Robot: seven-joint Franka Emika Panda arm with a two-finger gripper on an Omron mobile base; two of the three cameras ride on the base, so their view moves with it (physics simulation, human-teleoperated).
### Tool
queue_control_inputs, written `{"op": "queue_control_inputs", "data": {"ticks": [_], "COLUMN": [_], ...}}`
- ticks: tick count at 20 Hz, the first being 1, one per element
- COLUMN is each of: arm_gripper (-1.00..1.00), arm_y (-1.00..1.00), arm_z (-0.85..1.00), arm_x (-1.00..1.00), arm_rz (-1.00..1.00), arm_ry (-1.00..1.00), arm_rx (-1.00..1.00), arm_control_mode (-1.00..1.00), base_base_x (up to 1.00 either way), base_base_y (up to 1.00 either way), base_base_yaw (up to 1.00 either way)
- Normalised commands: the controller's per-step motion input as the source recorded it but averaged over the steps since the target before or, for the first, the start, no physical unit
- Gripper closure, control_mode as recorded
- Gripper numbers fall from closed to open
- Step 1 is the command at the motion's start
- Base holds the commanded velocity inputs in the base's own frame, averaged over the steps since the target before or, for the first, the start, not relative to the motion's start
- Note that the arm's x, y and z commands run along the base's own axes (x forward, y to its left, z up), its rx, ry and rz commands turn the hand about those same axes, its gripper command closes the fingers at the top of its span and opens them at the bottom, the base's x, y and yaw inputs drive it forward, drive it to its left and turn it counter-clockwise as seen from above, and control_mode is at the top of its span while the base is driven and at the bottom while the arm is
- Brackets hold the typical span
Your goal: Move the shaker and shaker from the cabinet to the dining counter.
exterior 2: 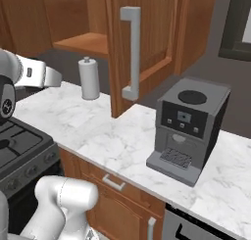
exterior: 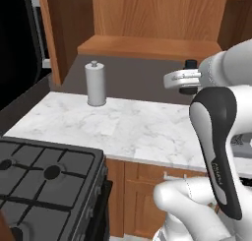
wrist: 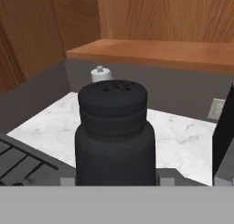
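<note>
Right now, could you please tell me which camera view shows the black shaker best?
The hand view: the shaker stands upright, close and central, with the holes in its top plain to see. In the left base view only a dark sliver peeks out behind the white arm. The right base view adds nothing on it.

The shaker [wrist: 114,131] is matte black all over, its cap dotted with small dark holes. The cabinet [exterior 2: 147,33] is warm brown wood with visible grain, its inner shelf [exterior: 147,45] a lighter orange-brown, and its door carries a pale grey bar handle [exterior 2: 131,53]. The worktop [exterior: 123,129] is white marble veined with soft grey. Near its back edge the cylinder with a knob [exterior: 95,83] is light grey. The wall behind it is dull dark grey. The stove [exterior: 39,178] at the worktop's left end is dark charcoal with black burner grates. The coffee machine [exterior 2: 188,129] is dark grey with a black front panel. The lower drawer fronts [exterior 2: 117,195] are brown wood with silver handles.
</note>
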Motion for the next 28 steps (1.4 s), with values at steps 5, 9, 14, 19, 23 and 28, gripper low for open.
{"op": "queue_control_inputs", "data": {"ticks": [5, 9, 14, 19, 23, 28], "arm_gripper": [1.0, 1.0, 1.0, 1.0, 1.0, 1.0], "arm_y": [0.0, 0.0, 0.0, 0.0, 0.0, 0.0], "arm_z": [0.0, 0.0, 0.0, 0.0, 0.0, 0.0], "arm_x": [0.0, 0.0, 0.0, 0.0, 0.0, 0.0], "arm_rz": [0.0, 0.0, 0.0, 0.0, 0.0, 0.0], "arm_ry": [0.0, 0.0, 0.0, 0.0, 0.0, 0.0], "arm_rx": [0.0, 0.0, 0.0, 0.0, 0.0, 0.0], "arm_control_mode": [1.0, 1.0, 1.0, 1.0, 1.0, 1.0], "base_base_x": [-0.84, -0.74, -0.67, -0.67, -0.5, -0.44], "base_base_y": [-0.08, -0.34, -0.43, -0.3, -0.28, -0.42], "base_base_yaw": [0.16, 0.06, 0.0, 0.03, 0.01, -0.05]}}
